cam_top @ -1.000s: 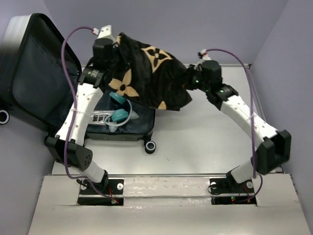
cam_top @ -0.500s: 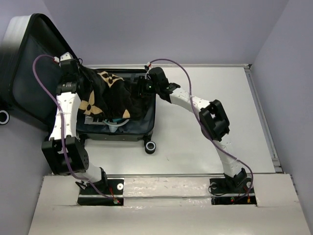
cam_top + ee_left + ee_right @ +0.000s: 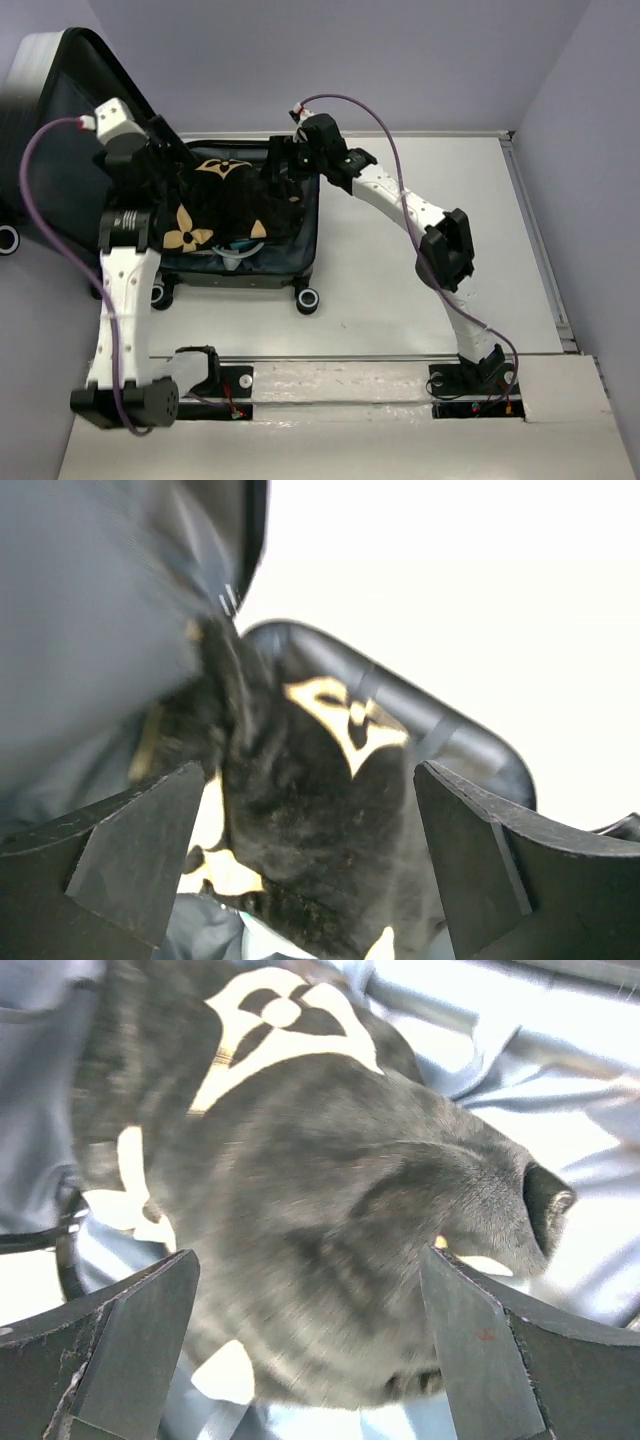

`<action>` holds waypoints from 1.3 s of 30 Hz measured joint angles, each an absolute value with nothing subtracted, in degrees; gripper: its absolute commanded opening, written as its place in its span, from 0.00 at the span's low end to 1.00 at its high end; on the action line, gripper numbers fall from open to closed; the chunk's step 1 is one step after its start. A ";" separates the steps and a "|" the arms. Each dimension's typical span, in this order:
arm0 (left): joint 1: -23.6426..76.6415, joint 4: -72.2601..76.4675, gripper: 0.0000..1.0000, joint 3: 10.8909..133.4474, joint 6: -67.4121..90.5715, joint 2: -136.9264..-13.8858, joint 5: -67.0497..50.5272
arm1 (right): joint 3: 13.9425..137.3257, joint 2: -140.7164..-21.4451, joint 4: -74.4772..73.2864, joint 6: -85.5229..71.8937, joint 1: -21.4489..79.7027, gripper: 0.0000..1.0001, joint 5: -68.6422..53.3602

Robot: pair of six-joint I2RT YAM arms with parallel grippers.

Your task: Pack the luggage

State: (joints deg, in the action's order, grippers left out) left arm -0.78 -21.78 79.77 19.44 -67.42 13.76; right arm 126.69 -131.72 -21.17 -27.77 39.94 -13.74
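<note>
The luggage (image 3: 240,272) lies open at the table's left, its lid (image 3: 50,150) leaning up behind the left arm. A black cloth with tan flower print (image 3: 225,200) is heaped in the base half. My left gripper (image 3: 160,165) hovers over the cloth's left end, my right gripper (image 3: 280,165) over its right end. In the left wrist view the left gripper (image 3: 310,880) stands open, the cloth (image 3: 310,810) loose beneath it. The right gripper (image 3: 310,1360) is open too in the right wrist view, with the cloth (image 3: 330,1210) bunched below and untouched by the fingers (image 3: 120,1350).
A teal item (image 3: 240,245) and clear packaging peek from under the cloth's front edge. A black wheel (image 3: 307,298) juts from the case's near right corner; another wheel (image 3: 8,238) shows at the far left. Walls close the table on three sides.
Both grippers carried the cloth left over the case, then opened and let it go. The cloth now lies heaped in the base. The left arm has swung back toward the lid.
</note>
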 measured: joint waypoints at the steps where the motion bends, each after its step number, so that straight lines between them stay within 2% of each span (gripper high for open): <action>1: -0.78 -21.69 0.99 79.48 19.49 -63.86 14.63 | 126.45 -130.13 -21.93 -26.85 40.23 0.97 -12.95; 7: -1.34 -23.66 0.96 69.43 22.02 -40.93 25.52 | 118.24 -115.59 -22.35 -22.00 41.58 0.92 -10.70; 12: -1.37 -29.93 0.96 58.92 25.02 -31.75 37.98 | 102.28 -100.82 -18.41 -19.18 41.80 0.92 -11.16; 17: -2.15 -32.29 0.96 51.07 24.25 -33.71 50.30 | 87.88 -90.72 -14.81 -17.69 41.74 0.98 -13.89; 25: -14.13 -23.18 0.91 51.42 16.93 -49.45 54.76 | 77.41 -89.73 -12.51 -16.25 41.74 1.00 -17.58; 28: -16.08 -19.70 0.83 53.08 14.74 -53.91 55.53 | 76.23 -90.06 -11.97 -16.25 41.74 1.00 -17.74; 29: -16.67 -18.81 0.64 53.45 14.24 -54.94 55.55 | 76.18 -90.48 -11.62 -16.27 41.74 1.00 -17.72; 31: -17.45 -17.47 0.44 54.08 14.02 -56.31 55.51 | 76.18 -91.24 -11.00 -16.43 41.74 1.00 -17.52; 33: -18.28 -15.92 0.13 54.59 13.52 -58.02 55.86 | 76.18 -92.79 -9.91 -16.93 41.74 0.99 -16.23; 34: -18.57 -15.59 0.06 54.65 13.87 -58.37 56.16 | 76.20 -93.41 -9.76 -17.17 41.74 0.99 -15.62; 39: -18.13 -12.60 0.06 56.21 15.29 -58.65 54.35 | 76.40 -99.33 -9.69 -19.27 41.74 0.94 -11.27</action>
State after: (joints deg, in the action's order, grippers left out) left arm -18.13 -12.60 56.21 15.29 -58.65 54.35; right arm 76.40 -99.33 -9.69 -19.27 41.74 -11.27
